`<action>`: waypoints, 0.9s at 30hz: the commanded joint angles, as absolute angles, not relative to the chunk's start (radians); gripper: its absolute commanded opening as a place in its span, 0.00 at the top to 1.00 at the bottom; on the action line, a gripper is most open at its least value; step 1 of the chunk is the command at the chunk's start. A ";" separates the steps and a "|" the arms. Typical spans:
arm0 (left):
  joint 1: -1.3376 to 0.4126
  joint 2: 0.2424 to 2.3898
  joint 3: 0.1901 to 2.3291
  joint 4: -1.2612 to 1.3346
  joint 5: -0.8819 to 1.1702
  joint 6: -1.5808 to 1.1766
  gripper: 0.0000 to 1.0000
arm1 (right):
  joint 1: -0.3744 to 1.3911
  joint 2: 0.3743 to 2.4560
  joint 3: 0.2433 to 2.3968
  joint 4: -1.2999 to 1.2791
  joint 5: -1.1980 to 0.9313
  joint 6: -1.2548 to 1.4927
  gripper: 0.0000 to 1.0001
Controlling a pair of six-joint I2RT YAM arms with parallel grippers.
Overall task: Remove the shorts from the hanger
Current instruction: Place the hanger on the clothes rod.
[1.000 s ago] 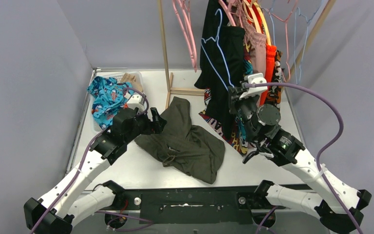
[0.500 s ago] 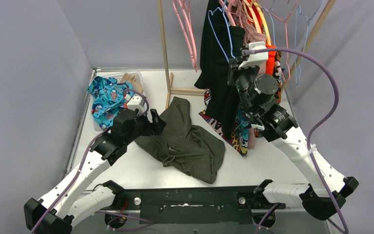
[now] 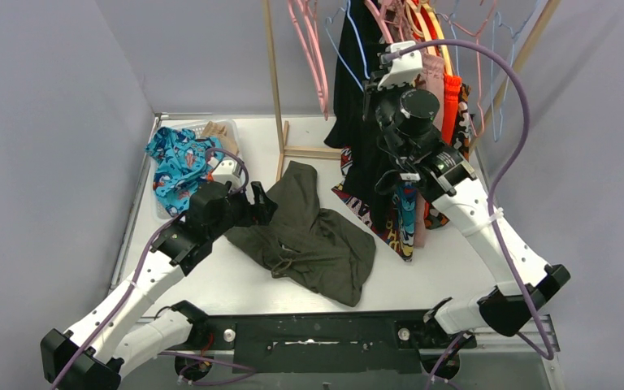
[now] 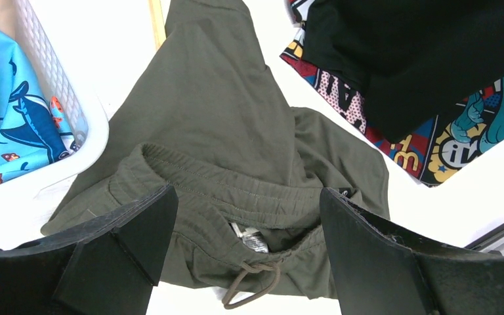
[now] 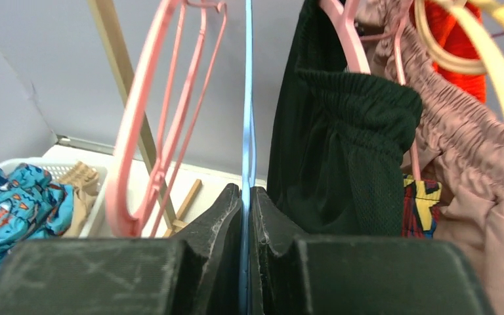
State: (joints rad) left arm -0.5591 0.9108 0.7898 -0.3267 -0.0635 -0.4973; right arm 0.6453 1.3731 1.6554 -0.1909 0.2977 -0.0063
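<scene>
The shorts nearest the arms, the olive pair (image 3: 309, 236), are lying flat in front of the rack (image 3: 274, 81), already off any hanger. The left gripper (image 4: 244, 207) is hovering well above their waistband, its fingers standing wide and holding nothing. Left of the rack, a teal pair (image 3: 175, 162) is sitting in the basket (image 4: 82, 141).

Farther back, the right gripper (image 5: 246, 190) is reaching up into the rack, its fingers pressed tight on the thin wire of the blue hanger (image 5: 247, 98). The black pair (image 5: 348, 151) is hanging just right of that wire, with the pink pair (image 5: 472, 170) beyond. The black pair is not riding on the blue hanger.

The step in hand looks to be hanging that hanger back on the rack. Doing it well probably means:
- pinching firmly, since the wire is thin;
- setting the hook over the rail before letting go;
- keeping the idle left gripper where it is.
</scene>
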 commanded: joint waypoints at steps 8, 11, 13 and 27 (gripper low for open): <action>-0.552 0.906 0.804 -0.325 -0.056 -0.512 0.20 | 0.537 1.444 1.752 -0.339 0.044 0.112 0.89; -0.552 0.910 0.804 -0.323 -0.051 -0.512 0.20 | 0.538 1.460 1.771 -0.355 -0.001 0.114 0.88; -0.552 0.914 0.804 -0.322 -0.048 -0.512 0.20 | 0.538 1.473 1.791 -0.364 -0.018 0.115 0.89; -0.552 0.913 0.804 -0.328 -0.042 -0.519 0.20 | 0.539 1.451 1.805 -0.398 0.001 0.122 0.64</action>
